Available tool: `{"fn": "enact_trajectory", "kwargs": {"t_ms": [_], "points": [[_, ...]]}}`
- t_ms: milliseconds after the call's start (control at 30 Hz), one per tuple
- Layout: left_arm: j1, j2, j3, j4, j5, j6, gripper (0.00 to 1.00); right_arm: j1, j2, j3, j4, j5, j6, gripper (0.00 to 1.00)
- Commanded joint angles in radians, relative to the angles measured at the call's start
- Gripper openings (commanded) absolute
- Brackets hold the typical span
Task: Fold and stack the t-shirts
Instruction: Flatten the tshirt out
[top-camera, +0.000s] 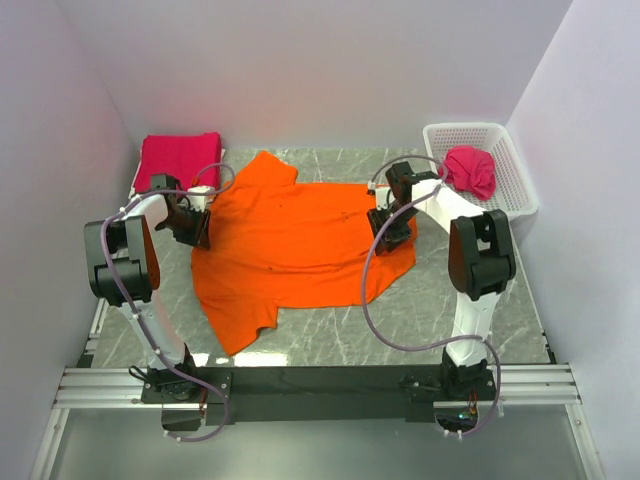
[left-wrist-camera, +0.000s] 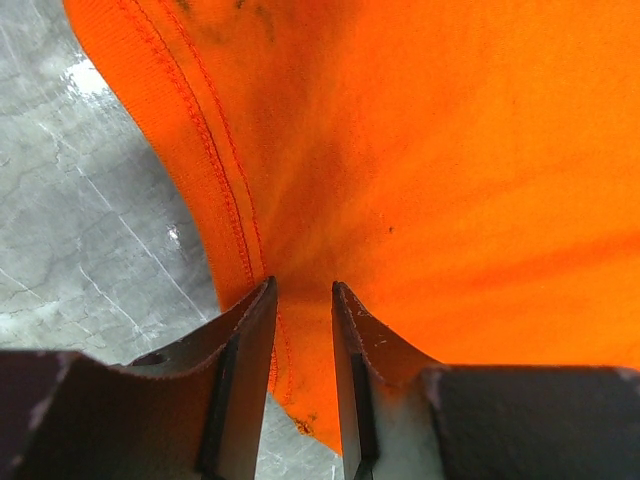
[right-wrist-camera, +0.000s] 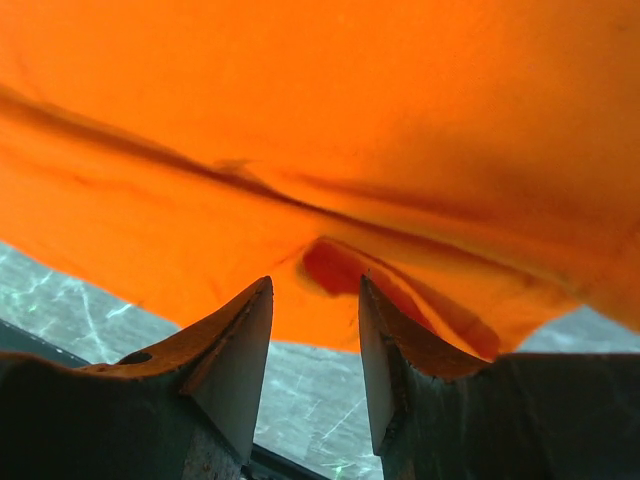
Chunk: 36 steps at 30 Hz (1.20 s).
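Centrally, the orange t-shirt (top-camera: 290, 240) lies spread, front down or up I cannot tell, on the grey marbled surface (top-camera: 330, 335), one sleeve pointing to the upper middle of the frame and another toward the lower left.

The left end effector (top-camera: 200, 228) sits at the shirt's left edge. In the left wrist view its fingers (left-wrist-camera: 245, 340) stand close together with the stitched hem running down between them, and creases in the cloth fan out from that spot, but it is part open, not clamped on the orange cloth.

The right end effector (top-camera: 388, 226) rests on the shirt's right part, near the edge. In the right wrist view its fingers (right-wrist-camera: 240, 340) stand somewhat apart, a raised fold of orange cloth lies between the tips, and bare surface shows below the cloth edge. Whether they pinch that fold I cannot tell.

By count there are three shirts. One is the orange one. A folded crimson-pink shirt (top-camera: 180, 158) lies at the upper left, just beyond the left arm. A bunched crimson-pink shirt (top-camera: 472, 170) lies in the one white lattice basket (top-camera: 515, 180) at the upper right. Two arms are in view.
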<state>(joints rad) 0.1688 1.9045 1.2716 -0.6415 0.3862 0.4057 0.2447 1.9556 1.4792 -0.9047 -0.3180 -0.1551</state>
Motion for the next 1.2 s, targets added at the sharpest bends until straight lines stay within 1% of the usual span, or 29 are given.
{"fn": "enact_trajectory", "kwargs": {"t_ms": [0,100,233,267,300,333,400,433,567,700,867,1000,1167], "points": [[0.006,0.019,0.018,-0.004,-0.007,0.021,0.36,0.015,0.019,0.027,0.009,0.027,0.002,0.47],[0.005,0.022,0.011,0.0,-0.013,0.024,0.36,0.025,0.029,0.01,0.018,0.023,-0.003,0.47],[0.006,0.021,0.003,0.005,-0.026,0.028,0.36,0.028,0.014,-0.014,-0.008,0.008,-0.015,0.37],[0.008,0.022,0.002,0.009,-0.029,0.031,0.36,0.028,0.0,-0.034,-0.013,0.008,-0.018,0.29],[0.009,0.022,0.003,0.009,-0.03,0.031,0.35,0.025,-0.012,-0.045,-0.02,0.007,-0.023,0.25],[0.011,0.028,0.005,0.008,-0.032,0.031,0.35,0.025,-0.041,-0.057,-0.032,0.008,-0.03,0.16],[0.014,0.031,0.008,0.003,-0.03,0.032,0.35,0.013,-0.073,-0.094,-0.046,0.004,-0.041,0.06],[0.018,0.034,0.008,0.002,-0.03,0.031,0.35,0.008,-0.108,-0.106,-0.066,0.002,-0.046,0.0],[0.028,0.028,0.0,-0.003,-0.032,0.036,0.34,-0.038,-0.207,-0.167,-0.121,0.005,-0.069,0.0],[0.035,0.022,-0.018,-0.004,-0.052,0.045,0.31,-0.077,-0.299,-0.221,-0.172,0.048,-0.101,0.0],[0.04,0.025,-0.034,0.002,-0.082,0.048,0.28,-0.09,-0.333,-0.334,-0.194,0.157,-0.129,0.0],[0.041,0.024,-0.047,0.005,-0.096,0.047,0.27,-0.094,-0.334,-0.402,-0.195,0.221,-0.15,0.0],[0.043,0.025,-0.064,0.005,-0.113,0.045,0.26,-0.094,-0.325,-0.483,-0.204,0.258,-0.182,0.0]]}}
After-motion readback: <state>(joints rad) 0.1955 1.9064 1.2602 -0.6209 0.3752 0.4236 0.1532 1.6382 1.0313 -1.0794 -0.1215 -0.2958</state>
